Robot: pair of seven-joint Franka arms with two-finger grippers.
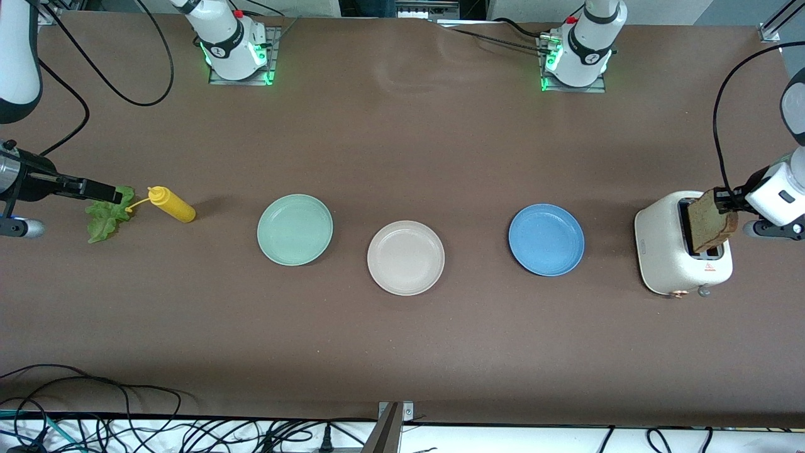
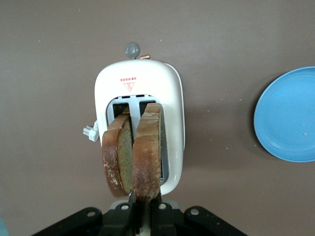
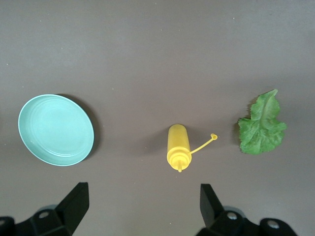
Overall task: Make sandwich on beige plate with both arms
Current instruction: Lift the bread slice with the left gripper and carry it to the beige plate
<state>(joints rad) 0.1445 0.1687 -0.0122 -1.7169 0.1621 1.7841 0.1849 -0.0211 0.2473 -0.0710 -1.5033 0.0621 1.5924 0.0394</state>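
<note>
Two tan toasted bread slices with dark brown crusts (image 2: pixel 133 155) are seen standing upright in the slots of a cream toaster (image 1: pixel 673 264) at the left arm's end of the bench; one is clamped by the left tool (image 2: pixel 145 214). A red triangular mark with unreadable writing is printed on the toaster. The ruffled green lettuce leaf (image 3: pixel 262 125) lies beside a yellow squeeze bottle (image 3: pixel 178 146). The right tool (image 3: pixel 142 204), spread wide, is held over them. The round pale beige plate (image 1: pixel 405 257) sits between a mint green plate (image 1: pixel 294 229) and a blue plate (image 1: pixel 546 239).

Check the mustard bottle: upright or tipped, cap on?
Upright: the mustard bottle stands on its base on the table, beside the lettuce leaf; its tethered cap hangs off the nozzle.
</note>
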